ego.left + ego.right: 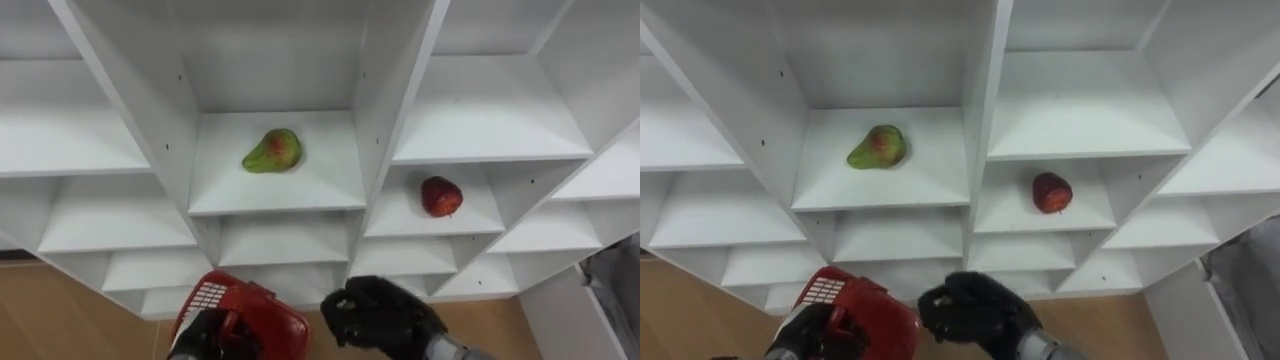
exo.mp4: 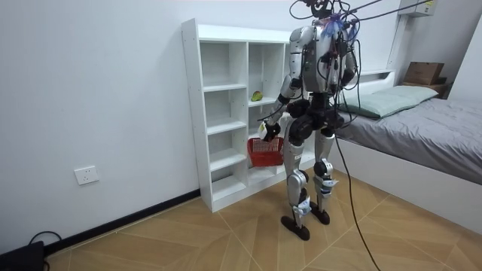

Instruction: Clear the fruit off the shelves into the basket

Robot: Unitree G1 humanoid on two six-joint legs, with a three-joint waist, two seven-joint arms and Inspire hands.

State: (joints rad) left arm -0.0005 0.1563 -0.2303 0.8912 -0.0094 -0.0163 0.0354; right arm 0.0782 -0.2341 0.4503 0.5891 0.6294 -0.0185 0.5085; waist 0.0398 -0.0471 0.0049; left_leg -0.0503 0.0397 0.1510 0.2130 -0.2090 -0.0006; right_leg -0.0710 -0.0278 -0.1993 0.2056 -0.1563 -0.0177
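A green-and-red pear (image 1: 272, 151) lies on a middle shelf of the white closet (image 1: 275, 195). One shelf lower, in the compartment to the right, sits a red apple (image 1: 441, 196). Below the shelves I hold a red basket (image 1: 245, 318), my left hand (image 1: 205, 337) curled on its rim. My right hand (image 1: 385, 315) hovers just right of the basket, fingers curled shut. In the room view I stand facing the closet (image 2: 218, 113) with the basket (image 2: 263, 153) in front of me.
The other closet compartments (image 1: 1085, 100) hold nothing. A bed (image 2: 422, 128) stands close behind me at the room view's right. Wooden floor (image 2: 188, 241) stretches to the room view's left, along a wall with a socket (image 2: 86, 175).
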